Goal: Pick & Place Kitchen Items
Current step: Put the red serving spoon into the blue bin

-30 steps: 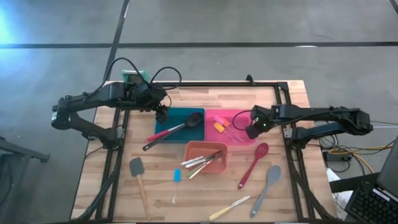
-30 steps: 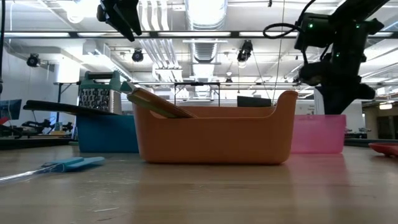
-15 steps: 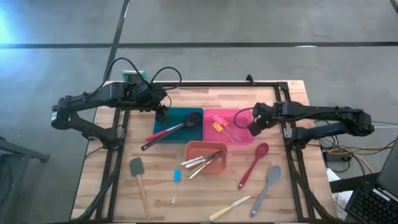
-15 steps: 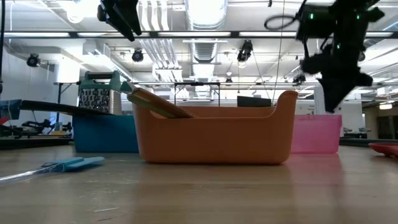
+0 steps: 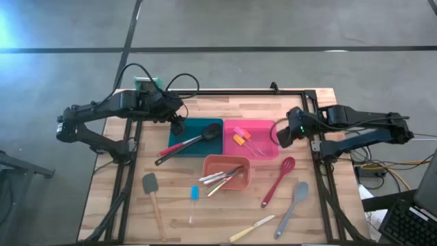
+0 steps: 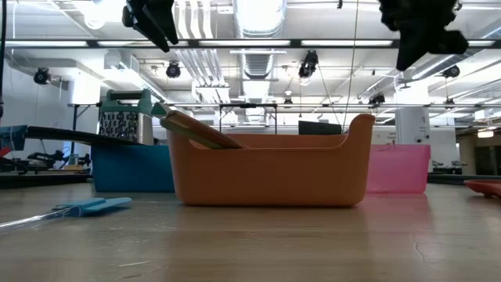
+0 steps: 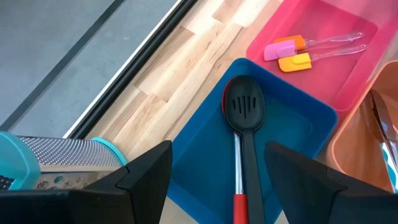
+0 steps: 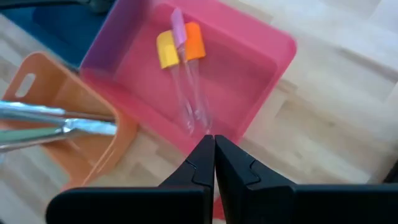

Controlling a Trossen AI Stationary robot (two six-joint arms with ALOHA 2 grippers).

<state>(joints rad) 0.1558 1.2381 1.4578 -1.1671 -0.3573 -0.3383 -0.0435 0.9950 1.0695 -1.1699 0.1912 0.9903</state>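
Observation:
My left gripper [image 5: 177, 124] hangs open above the blue tray's [image 5: 183, 132] far left corner, holding nothing [image 7: 217, 186]. A black slotted spoon [image 7: 244, 109] and a red-handled utensil lie in that tray, their handles over the near-left rim [image 5: 166, 152]. My right gripper [image 8: 214, 158] is shut and empty, high above the pink tray's [image 5: 263, 152] right edge [image 5: 281, 135]. Three small spatulas [image 8: 180, 43] lie in the pink tray. Metal knives [image 5: 222, 178] lie in the orange tray [image 5: 240, 182].
On the bare wood lie a grey-headed spatula [image 5: 151, 197], a small blue spatula [image 5: 194, 198], a red slotted spoon [image 5: 278, 180], a grey spoon [image 5: 292, 205] and a yellow-handled knife [image 5: 251, 229]. A box grater [image 5: 145, 85] stands at the far left corner.
My right gripper has risen well above the pink tray and drawn back a little toward the table's right edge, staying shut and empty. The pink and blue trays, with the utensils in them, have shifted slightly left.

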